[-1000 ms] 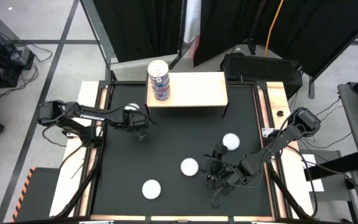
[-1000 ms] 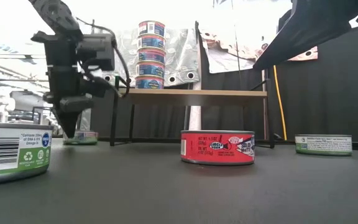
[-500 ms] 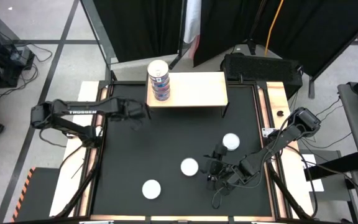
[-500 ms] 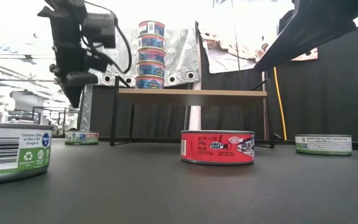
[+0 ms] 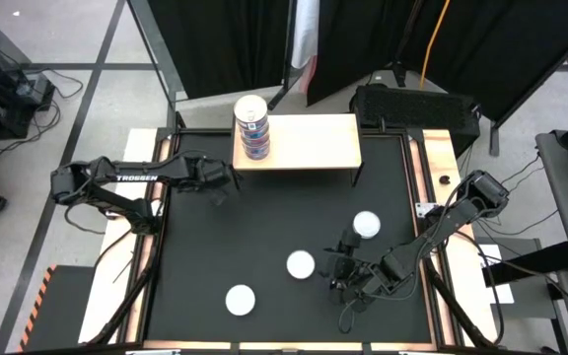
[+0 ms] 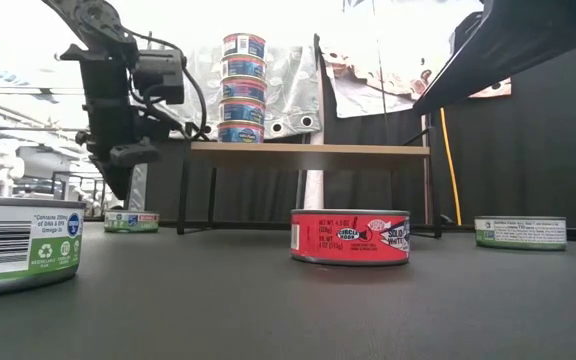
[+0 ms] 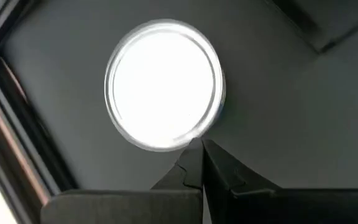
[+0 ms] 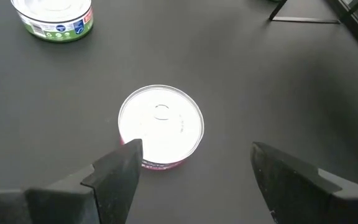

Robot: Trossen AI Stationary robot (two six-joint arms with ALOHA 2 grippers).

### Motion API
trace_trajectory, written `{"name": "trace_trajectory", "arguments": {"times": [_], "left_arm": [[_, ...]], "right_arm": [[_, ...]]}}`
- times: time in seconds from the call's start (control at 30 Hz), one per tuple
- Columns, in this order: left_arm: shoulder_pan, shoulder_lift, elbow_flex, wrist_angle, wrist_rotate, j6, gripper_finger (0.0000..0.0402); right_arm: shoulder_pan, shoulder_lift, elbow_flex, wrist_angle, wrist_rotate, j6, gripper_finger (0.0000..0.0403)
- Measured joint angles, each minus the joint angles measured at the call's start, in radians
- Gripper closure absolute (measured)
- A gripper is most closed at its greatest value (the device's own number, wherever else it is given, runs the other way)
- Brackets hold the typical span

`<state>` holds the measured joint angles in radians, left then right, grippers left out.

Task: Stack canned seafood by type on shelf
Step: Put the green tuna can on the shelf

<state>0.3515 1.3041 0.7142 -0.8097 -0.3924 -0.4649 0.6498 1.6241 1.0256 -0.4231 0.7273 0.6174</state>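
1. Left claw (image 5: 215, 187) raised above the bench (image 5: 264, 227) at its left rear part, just beside the shelf's left end, fingers (image 7: 194, 165) pressed together, gripping nothing
2. In the left wrist view, a tin (image 7: 163, 84) with a bright silvery lid directly under the closed fingertips, lying flat on the dark bench surface, not touched
3. Same tin (image 6: 131, 221) in the low view: green-and-white label, sitting on the bench near the shelf's left legs, below the left claw (image 6: 118, 195)
4. Right claw (image 5: 338, 268) low over the front right part of the bench, fingers (image 8: 120, 171) spread wide apart, holding nothing
5. Red-labelled tin (image 8: 160, 127) between and just ahead of the spread fingers in the right wrist view; same tin (image 5: 301, 264) just left of the right claw from above, and (image 6: 349, 236) centre of the low view
6. Green-and-white tin (image 5: 366, 225) behind the right claw, standing alone on the bench; also seen at (image 8: 53, 17)
7. Another green-and-white tin (image 5: 241, 300) near the front edge, well apart from the others, looming at the low view's left (image 6: 23, 245)
8. Shelf (image 5: 309, 143) with light wood top and thin dark legs at the rear centre of the bench
9. Stack of blue-labelled tins (image 6: 242, 88) upright on the shelf's left end, five visible from the side
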Motion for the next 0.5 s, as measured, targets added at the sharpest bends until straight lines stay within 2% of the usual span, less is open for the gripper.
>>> {"name": "trace_trajectory", "arguments": {"times": [0.5], "left_arm": [[0.022, 0.000, -0.085, 0.079, -0.023, -0.053, 0.0401]], "right_arm": [[0.000, 0.000, 0.000, 0.001, 0.001, 0.000, 0.0110]]}}
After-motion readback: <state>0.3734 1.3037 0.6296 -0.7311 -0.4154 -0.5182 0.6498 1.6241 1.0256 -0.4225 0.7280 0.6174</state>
